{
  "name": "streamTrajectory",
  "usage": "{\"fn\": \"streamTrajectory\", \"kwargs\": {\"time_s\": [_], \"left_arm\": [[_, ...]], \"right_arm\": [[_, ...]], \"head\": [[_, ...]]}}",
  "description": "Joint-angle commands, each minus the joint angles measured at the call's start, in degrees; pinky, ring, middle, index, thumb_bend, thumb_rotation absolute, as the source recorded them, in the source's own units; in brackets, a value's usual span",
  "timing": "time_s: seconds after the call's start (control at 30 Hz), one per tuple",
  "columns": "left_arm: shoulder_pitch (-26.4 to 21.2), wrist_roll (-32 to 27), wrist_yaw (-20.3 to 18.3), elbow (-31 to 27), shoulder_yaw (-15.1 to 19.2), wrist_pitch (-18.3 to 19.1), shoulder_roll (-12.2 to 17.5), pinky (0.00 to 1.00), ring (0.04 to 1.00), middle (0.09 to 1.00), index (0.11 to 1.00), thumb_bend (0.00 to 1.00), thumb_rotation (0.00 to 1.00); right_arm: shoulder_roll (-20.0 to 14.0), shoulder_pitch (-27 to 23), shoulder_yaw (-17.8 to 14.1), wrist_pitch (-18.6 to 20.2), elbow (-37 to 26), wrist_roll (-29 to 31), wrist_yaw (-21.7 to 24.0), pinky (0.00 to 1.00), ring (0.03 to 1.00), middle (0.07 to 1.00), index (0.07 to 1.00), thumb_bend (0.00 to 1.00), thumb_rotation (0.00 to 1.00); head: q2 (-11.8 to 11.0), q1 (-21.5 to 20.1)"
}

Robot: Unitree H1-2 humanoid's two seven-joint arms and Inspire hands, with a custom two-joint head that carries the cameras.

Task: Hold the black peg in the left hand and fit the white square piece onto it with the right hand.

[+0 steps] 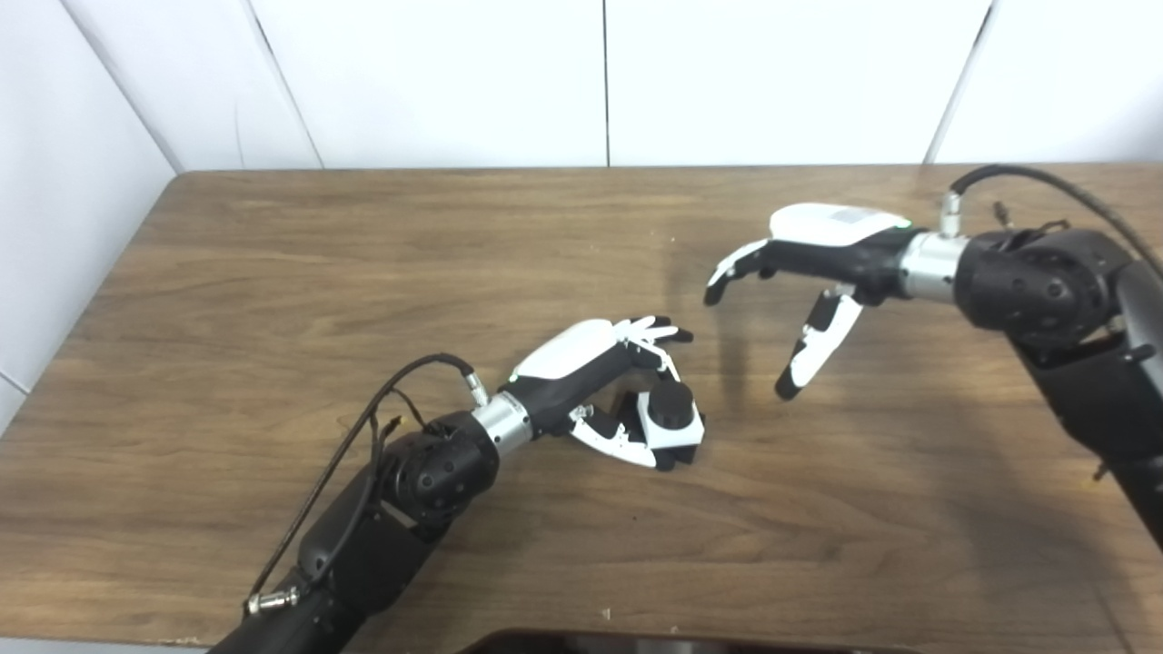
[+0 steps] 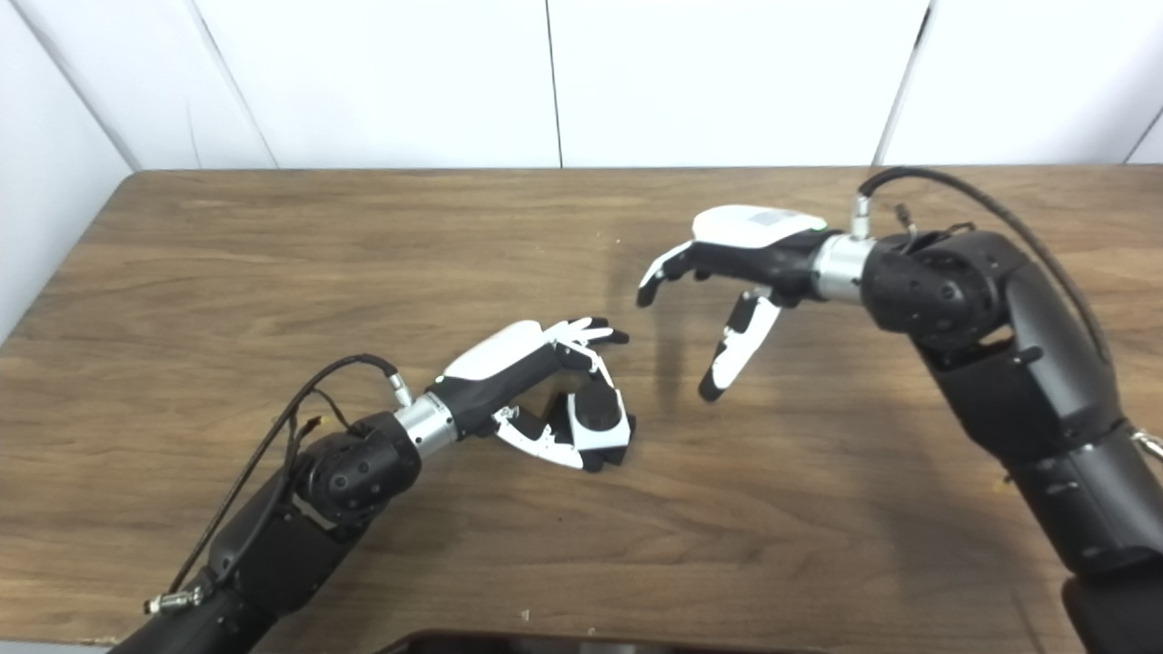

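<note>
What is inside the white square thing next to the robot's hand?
A black peg fills the middle of the white square piece, held by the left hand. The peg's lower part is hidden inside.

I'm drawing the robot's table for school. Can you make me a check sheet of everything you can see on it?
Surface: brown wooden table, bare wood over most of it.
Job's things: black peg poking up through the white square piece, both at the left hand.
Clutter: nothing seen, apart from a few tiny pale specks.
Hands: left hand curled around the peg and piece, low at the table; right hand open, holding nothing, raised to the right of them.
Cables: black cable looping by the left wrist; another arching over the right wrist.
Surroundings: white wall panels behind the table.
</note>
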Motion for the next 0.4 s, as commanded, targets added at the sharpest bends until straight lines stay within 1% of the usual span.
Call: {"fn": "streamTrajectory", "kwargs": {"time_s": [0.0,0.03,0.17,0.23,0.3,0.37], "left_arm": [[1.9,3.9,-3.1,2.8,-2.3,1.5,1.3,1.00,1.000,0.940,0.492,0.52,0.08],[1.9,3.8,-3.1,2.8,-2.3,1.5,1.4,1.00,1.000,0.940,0.492,0.52,0.08],[1.8,3.8,-3.2,2.7,-2.2,1.6,1.6,0.99,1.000,0.939,0.492,0.52,0.08],[1.8,3.9,-3.3,2.7,-2.2,1.7,1.7,0.99,1.000,0.941,0.492,0.52,0.08],[1.8,3.7,-3.2,2.8,-2.1,1.5,1.7,0.99,1.000,0.939,0.492,0.52,0.08],[1.7,3.6,-3.2,2.8,-2.1,1.3,1.7,0.99,1.000,0.938,0.492,0.52,0.08]], "right_arm": [[-1.6,-3.5,-2.7,1.2,-1.2,1.5,-1.9,0.78,0.858,0.860,0.764,0.91,0.26],[-1.9,-3.5,-3.2,1.5,-1.2,1.8,-2.0,0.79,0.862,0.861,0.764,0.90,0.25],[-3.7,-3.1,-5.4,2.4,-1.7,2.6,-2.2,0.78,0.869,0.868,0.772,0.89,0.26],[-4.1,-2.8,-6.2,2.4,-1.7,3.2,-2.6,0.76,0.867,0.870,0.773,0.87,0.25],[-4.2,-2.0,-8.1,3.0,-1.7,4.3,-4.1,0.74,0.855,0.862,0.766,0.88,0.22],[-3.8,-0.5,-10.3,3.1,-1.8,5.2,-6.9,0.70,0.832,0.845,0.755,0.88,0.19]], "head": [[0.0,0.1],[0.1,0.0],[-0.1,-0.2],[0.0,-0.3],[-0.1,-0.6],[-0.2,-0.7]]}}
